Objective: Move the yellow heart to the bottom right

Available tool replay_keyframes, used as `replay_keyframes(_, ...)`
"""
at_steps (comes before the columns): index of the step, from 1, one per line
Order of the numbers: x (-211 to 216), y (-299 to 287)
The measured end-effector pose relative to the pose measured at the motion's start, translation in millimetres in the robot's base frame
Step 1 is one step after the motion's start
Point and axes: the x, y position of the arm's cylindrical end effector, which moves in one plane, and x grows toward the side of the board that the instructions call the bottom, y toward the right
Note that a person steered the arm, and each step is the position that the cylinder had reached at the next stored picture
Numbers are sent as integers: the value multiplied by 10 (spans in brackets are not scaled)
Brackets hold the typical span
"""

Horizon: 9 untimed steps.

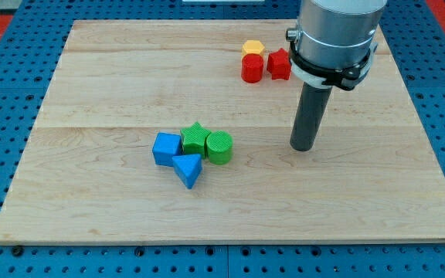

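My tip (303, 147) upright, below red blocks (266, 66)

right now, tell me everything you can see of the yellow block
The yellow block is small, matte and plastic-looking, near the board's top edge, right of centre. Only its top and a little of its front show, so its shape is hard to confirm. The red cylinder stands just below it, seemingly touching, with the red star to its lower right. My tip rests well below it, to the right.

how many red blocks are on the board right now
2, both near the view's top right: a red cylinder just below the yellow block, and a red star-like block beside it, partly hidden by the arm. My tip is below them, touching neither.
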Motion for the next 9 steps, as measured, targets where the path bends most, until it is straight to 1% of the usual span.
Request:
replay_keyframes(3,-1,-29)
replay_keyframes(6,-269,-130)
replay_keyframes(9,-289,-92)
